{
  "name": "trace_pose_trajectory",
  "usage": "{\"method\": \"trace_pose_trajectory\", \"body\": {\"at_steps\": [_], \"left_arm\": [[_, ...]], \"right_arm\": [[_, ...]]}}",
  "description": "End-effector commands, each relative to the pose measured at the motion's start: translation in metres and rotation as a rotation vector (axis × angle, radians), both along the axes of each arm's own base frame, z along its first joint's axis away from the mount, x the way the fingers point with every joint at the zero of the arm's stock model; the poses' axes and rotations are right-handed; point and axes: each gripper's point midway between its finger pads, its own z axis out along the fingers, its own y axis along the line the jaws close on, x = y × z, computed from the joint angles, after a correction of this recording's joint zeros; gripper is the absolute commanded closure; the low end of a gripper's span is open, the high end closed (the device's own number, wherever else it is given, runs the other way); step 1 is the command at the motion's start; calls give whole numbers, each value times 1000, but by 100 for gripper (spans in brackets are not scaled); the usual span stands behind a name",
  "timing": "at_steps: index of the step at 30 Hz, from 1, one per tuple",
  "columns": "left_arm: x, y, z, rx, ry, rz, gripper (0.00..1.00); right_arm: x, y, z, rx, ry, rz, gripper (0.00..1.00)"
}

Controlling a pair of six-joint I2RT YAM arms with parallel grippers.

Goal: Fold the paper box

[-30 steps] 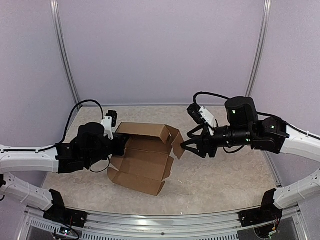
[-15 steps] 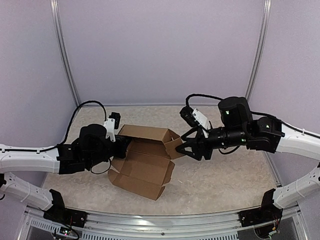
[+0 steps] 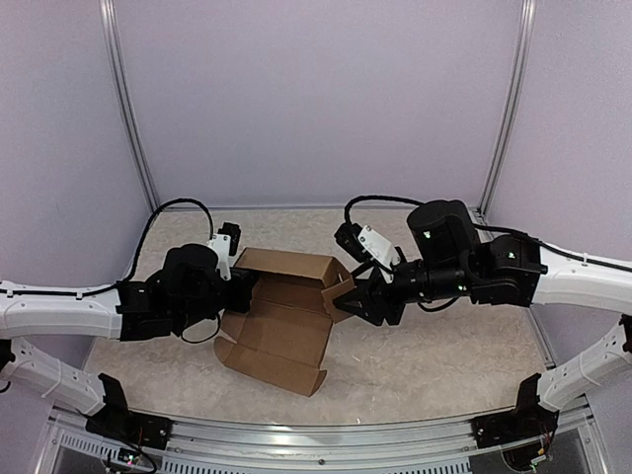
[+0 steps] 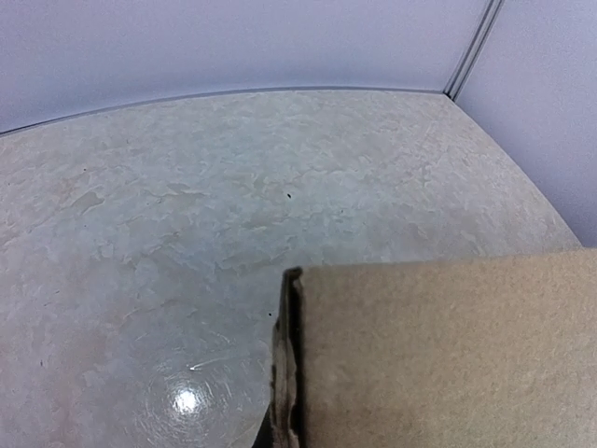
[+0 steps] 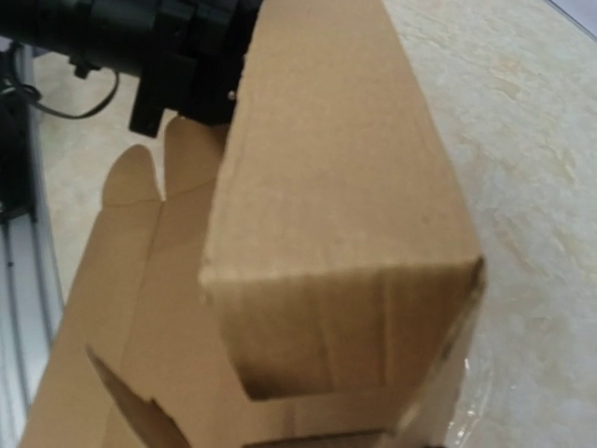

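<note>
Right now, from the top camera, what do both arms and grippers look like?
The left arm and right arm have white links and black cylindrical joints; the left gripper and right gripper are black. A black cable loops over each wrist. Green lights dot the right arm's joints.

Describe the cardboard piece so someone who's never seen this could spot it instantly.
On the pale mottled table, look between the left arm and right arm. The paper box lies there half folded, a raised section at the back, flat flaps in front. It is the only brown cardboard thing in view.
</note>
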Motion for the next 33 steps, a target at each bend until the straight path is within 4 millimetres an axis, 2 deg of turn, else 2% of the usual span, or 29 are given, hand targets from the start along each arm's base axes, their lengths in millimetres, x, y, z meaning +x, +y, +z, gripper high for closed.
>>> {"method": "trace_pose_trajectory", "body": {"at_steps": [1,7,16,30,33], "left_arm": [[4,-6,9,-13,6,16,100],[3,-9,8,-15,15,9,100],[1,-9,9,-20,18,9,100],[7,-7,13,-44,42,68,100],[6,-4,7,-26,62,79,100]], "right_arm": [[9,8,8,6,-40,-60,46],[16,15,7,-2,-71,-106,47],[29,11,12,20,-117,-208,48],[34,31,3,58,-146,-294,52],[39,31,2,54,-165,-336,53]]}}
